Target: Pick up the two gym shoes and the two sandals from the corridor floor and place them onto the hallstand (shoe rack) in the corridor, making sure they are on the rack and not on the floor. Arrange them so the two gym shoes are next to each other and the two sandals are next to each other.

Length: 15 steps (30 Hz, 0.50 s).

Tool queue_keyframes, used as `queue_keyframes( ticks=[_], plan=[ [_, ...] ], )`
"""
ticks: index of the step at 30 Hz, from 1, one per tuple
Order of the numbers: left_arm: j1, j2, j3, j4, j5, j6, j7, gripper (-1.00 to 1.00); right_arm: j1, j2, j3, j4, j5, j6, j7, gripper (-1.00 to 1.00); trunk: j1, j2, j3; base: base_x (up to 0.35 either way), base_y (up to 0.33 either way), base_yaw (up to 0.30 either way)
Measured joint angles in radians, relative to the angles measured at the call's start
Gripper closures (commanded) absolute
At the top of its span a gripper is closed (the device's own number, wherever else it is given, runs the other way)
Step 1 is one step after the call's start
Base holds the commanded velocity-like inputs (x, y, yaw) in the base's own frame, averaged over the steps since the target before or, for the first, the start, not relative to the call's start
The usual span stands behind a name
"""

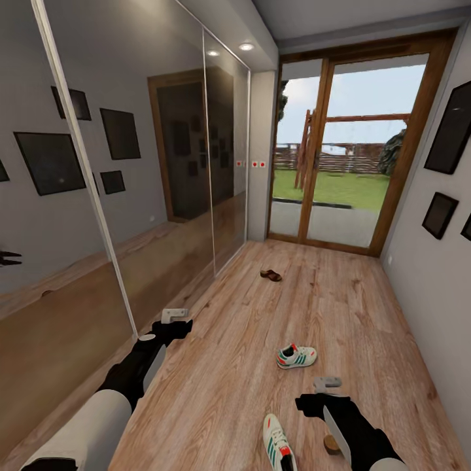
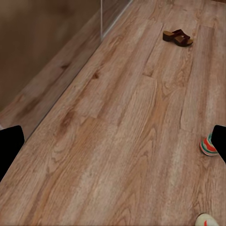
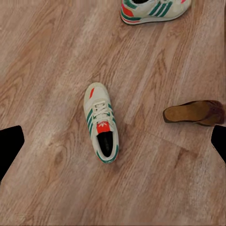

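At the head view's lower left, the left gripper [image 1: 174, 316] hung over bare wood-plank floor [image 1: 222, 366], holding nothing; how far its fingers were parted could not be told. A dark brown sandal [image 1: 270, 275] lay mid-frame, far down the corridor. One cream, green-striped gym shoe [image 1: 296, 356] stood on its sole right of centre; the other gym shoe [image 1: 277, 443] stood upright at the bottom edge, long axis running up the frame. The right gripper [image 1: 327, 384], empty, its gap likewise unreadable, hovered nearest both. A second sandal [image 3: 195, 113] lay beside it.
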Motion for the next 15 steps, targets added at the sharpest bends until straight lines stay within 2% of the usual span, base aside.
queue_keyframes(
  ticks=[1, 6, 7, 10, 15],
  plan=[
    [0.0, -0.001, 0.0, 0.0, 0.001, 0.001, 0.0, -1.0, 0.001, 0.0, 0.0, 0.006, -0.001, -0.117, 0.0, -1.0, 0.0, 0.0, 0.0, 0.047, 0.0, 0.0],
    [0.0, -0.001, 0.0, 0.0, 0.001, 0.001, 0.0, -1.0, 0.001, 0.0, 0.0, 0.01, -0.002, -0.301, 0.0, -1.0, 0.0, 0.0, 0.0, 0.057, 0.0, 0.0],
    [0.0, -0.001, 0.0, 0.0, 0.0, 0.001, 0.0, -1.0, 0.001, 0.0, 0.0, 0.01, -0.002, -0.358, 0.0, -1.0, 0.0, 0.0, 0.0, 0.03, 0.0, 0.0],
    [0.0, -0.001, 0.0, 0.0, 0.0, 0.001, 0.0, -1.0, 0.001, -0.001, 0.0, 0.01, -0.002, -0.422, 0.001, -1.0, 0.0, 0.0, 0.0, 0.017, 0.0, 0.0],
    [0.0, -0.001, -0.001, 0.0, 0.0, 0.001, 0.0, -1.0, 0.001, -0.001, 0.0, 0.009, -0.002, -0.457, 0.002, -1.0, 0.0, 0.0, 0.0, 0.005, 0.0, 0.0]
  ],
)
